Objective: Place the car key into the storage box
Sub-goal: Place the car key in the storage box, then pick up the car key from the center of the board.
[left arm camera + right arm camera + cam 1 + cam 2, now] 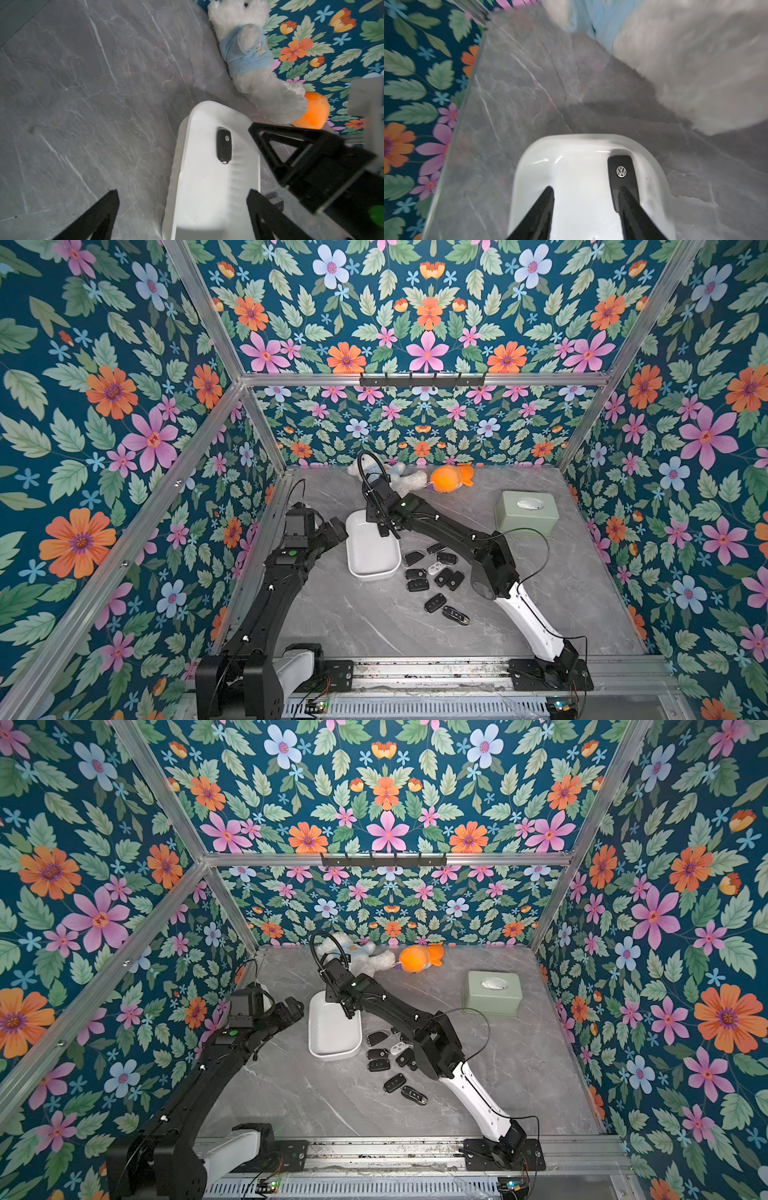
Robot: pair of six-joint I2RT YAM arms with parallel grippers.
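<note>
The storage box (pixel 370 572) is a white shallow tray on the grey marble table, seen in both top views (pixel 332 1048). A black car key (pixel 224 145) with a round silver badge lies flat inside it near the far end, and the right wrist view also shows this car key (pixel 620 172). My right gripper (pixel 384 531) hangs over that end of the storage box (pixel 571 166), open, with nothing between its fingers. One fingertip stands over the key's near end. My left gripper (pixel 182 192) is open and empty, held in the air by the left side of the storage box (pixel 203 187).
Several more black key fobs (pixel 432 572) and a white one lie just right of the tray. A sage-green box (pixel 525 512) stands at the back right. A white plush (pixel 403 481) and an orange plush (pixel 451 477) lie against the back wall.
</note>
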